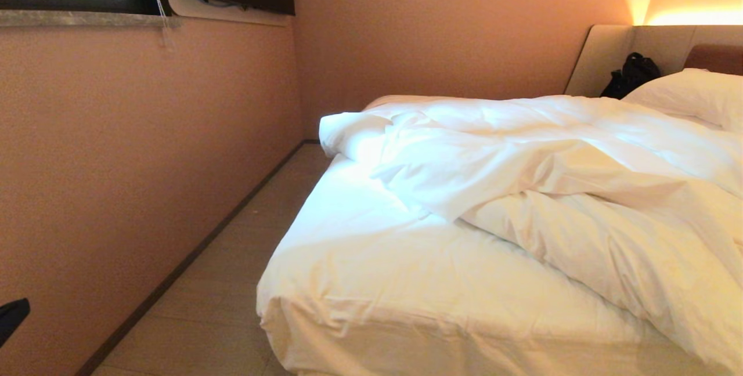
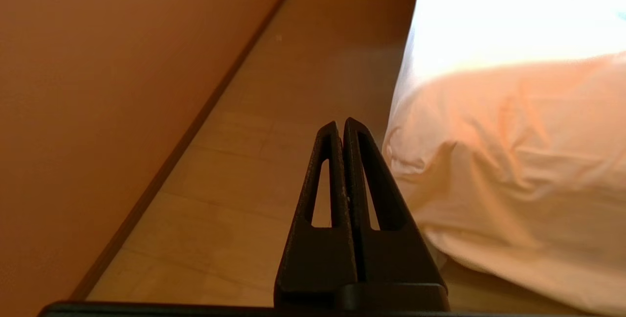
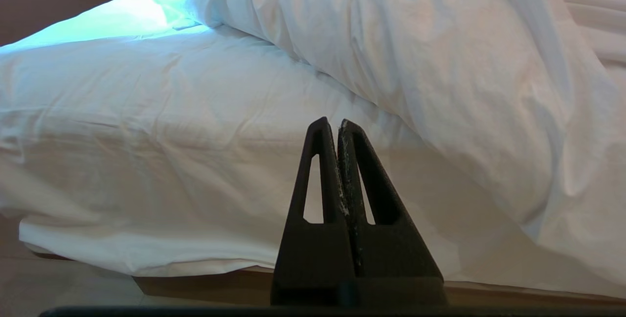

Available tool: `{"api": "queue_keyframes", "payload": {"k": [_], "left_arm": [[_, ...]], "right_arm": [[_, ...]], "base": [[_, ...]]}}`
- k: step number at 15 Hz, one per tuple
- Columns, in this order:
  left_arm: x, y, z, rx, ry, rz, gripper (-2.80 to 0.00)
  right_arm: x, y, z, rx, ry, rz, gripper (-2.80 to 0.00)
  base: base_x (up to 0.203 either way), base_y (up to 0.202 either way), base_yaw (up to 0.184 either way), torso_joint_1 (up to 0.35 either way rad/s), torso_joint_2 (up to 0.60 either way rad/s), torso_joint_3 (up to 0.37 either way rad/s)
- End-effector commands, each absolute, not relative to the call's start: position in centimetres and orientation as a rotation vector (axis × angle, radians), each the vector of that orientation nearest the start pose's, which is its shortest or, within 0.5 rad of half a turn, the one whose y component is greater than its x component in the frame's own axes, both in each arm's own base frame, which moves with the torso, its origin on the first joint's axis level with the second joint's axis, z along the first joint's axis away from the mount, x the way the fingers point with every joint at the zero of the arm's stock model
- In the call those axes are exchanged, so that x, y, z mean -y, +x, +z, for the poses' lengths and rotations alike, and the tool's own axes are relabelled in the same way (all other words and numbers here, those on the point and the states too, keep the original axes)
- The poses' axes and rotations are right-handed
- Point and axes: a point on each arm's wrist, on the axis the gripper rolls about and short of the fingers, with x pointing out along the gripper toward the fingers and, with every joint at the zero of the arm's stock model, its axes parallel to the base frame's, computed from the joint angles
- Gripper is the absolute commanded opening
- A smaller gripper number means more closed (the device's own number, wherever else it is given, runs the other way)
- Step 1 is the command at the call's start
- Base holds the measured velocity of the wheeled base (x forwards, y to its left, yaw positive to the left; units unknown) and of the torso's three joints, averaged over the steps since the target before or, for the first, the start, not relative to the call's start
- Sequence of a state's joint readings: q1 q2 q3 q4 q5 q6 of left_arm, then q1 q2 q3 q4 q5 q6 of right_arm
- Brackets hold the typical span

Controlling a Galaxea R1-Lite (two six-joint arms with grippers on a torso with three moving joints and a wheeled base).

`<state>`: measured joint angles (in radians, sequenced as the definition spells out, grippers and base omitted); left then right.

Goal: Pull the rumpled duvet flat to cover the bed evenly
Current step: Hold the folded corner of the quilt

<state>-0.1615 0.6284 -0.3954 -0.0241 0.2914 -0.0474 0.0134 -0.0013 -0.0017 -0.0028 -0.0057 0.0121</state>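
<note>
My left hand (image 2: 341,128), pinched empty, hangs by the bed (image 1: 371,283) corner; the duvet (image 1: 557,173) lies bunched toward two o'clock, baring sheet.

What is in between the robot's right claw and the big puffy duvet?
Only bare white sheet on the bed. In the right wrist view, the shut right gripper points at it, and the duvet lies heaped beyond.

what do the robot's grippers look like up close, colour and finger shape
Both look alike. The left gripper and the right gripper are matte black, each with two flat, tapering wedge-shaped fingers with a long slot cut through each. The right gripper's inner finger edges carry pale scuff flecks. No cables or markings show.
</note>
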Motion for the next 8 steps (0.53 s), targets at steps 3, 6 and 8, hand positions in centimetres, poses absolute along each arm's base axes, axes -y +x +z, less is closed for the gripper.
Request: {"api": "queue_keyframes", "payload": {"k": [3, 6, 8], "left_arm": [[-0.6, 2.1, 18.1, -0.145, -0.014, 0.288, -2.8], [-1.0, 0.4, 17.0, -0.077, -0.042, 0.408, -2.8], [-1.0, -1.0, 16.0, -0.023, -0.052, 0.466, -2.8]], "right_arm": [[0.0, -2.3, 7.6, 0.005, 0.012, 0.008, -2.8], [0.0, -2.3, 7.6, 0.005, 0.012, 0.008, -2.8], [0.0, -2.3, 7.6, 0.005, 0.012, 0.008, -2.8]], "base": [[0.0, 0.0, 0.0, 0.0, 0.0, 0.0], [0.0, 0.0, 0.0, 0.0, 0.0, 0.0], [0.0, 0.0, 0.0, 0.0, 0.0, 0.0]]}}
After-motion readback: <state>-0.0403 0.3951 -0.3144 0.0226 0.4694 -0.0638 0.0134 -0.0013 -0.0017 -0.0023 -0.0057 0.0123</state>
